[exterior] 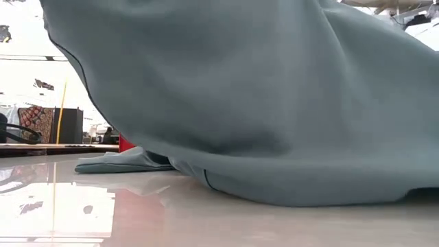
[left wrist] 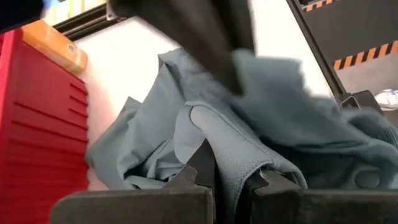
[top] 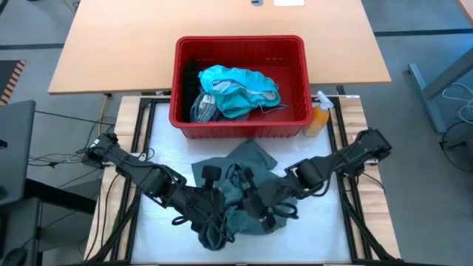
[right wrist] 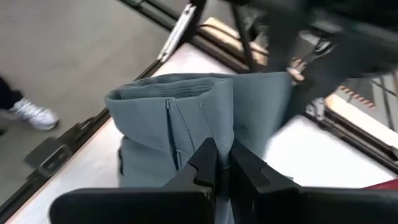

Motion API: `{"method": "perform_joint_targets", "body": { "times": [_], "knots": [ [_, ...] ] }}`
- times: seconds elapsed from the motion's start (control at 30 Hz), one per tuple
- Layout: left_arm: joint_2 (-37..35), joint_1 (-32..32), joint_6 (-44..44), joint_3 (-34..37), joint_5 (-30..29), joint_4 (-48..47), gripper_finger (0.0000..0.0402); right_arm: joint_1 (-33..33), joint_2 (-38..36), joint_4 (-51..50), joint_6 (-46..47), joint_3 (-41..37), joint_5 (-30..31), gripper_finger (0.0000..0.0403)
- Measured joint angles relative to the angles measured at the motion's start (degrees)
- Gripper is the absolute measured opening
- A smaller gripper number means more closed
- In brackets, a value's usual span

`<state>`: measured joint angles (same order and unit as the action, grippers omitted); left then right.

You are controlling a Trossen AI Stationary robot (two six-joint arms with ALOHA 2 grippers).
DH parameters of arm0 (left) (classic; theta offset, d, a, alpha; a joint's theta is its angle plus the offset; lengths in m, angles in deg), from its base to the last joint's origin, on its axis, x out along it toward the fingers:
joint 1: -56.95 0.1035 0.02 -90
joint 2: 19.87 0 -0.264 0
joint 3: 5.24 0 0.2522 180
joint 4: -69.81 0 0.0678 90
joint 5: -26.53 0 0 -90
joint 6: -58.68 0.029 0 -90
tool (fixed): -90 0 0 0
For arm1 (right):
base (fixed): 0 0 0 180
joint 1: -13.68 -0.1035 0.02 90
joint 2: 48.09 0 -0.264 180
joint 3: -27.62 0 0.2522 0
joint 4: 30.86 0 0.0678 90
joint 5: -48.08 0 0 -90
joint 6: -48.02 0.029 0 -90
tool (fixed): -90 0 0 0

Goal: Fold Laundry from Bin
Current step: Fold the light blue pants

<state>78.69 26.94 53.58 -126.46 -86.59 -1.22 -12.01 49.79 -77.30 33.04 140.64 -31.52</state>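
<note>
Nearby, orange spray bottle (top: 318, 118) beside red bin (top: 240, 123).

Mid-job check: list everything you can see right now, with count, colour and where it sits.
grey-green garment: one, dull grey-green, crumpled on the white work surface in front of the bin, pinched by both arms.
bin: one, red, slotted sides, at the far edge of the work surface.
teal garments: count unclear, bright teal, piled inside the bin.
black garment: one, black, in the bin's left side.
spray bottle: one, orange, just right of the bin.
wooden table: one, light brown, beyond the bin.
shoe: one, white, a person's, on the floor beside the rig.
left end effector: shut on a fold of the garment.
right end effector: shut on a garment edge.
</note>
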Motion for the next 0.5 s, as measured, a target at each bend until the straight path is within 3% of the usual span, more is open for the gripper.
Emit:
{"method": "perform_joint_targets", "body": {
  "times": [0.4, 0.5],
  "knots": [
    [0.8, -0.6, -0.7, -0.1, 2.3, 2.4, 0.0, 1.4, 0.0, 1.5, 2.9, 0.0, 0.1, 0.0055],
    [0.9, -0.6, -2.3, -0.1, 3.7, 1.9, 0.0, 1.3, 0.0, 1.9, 4.1, 0.0, 3.3, 0.0055]
  ]
}}
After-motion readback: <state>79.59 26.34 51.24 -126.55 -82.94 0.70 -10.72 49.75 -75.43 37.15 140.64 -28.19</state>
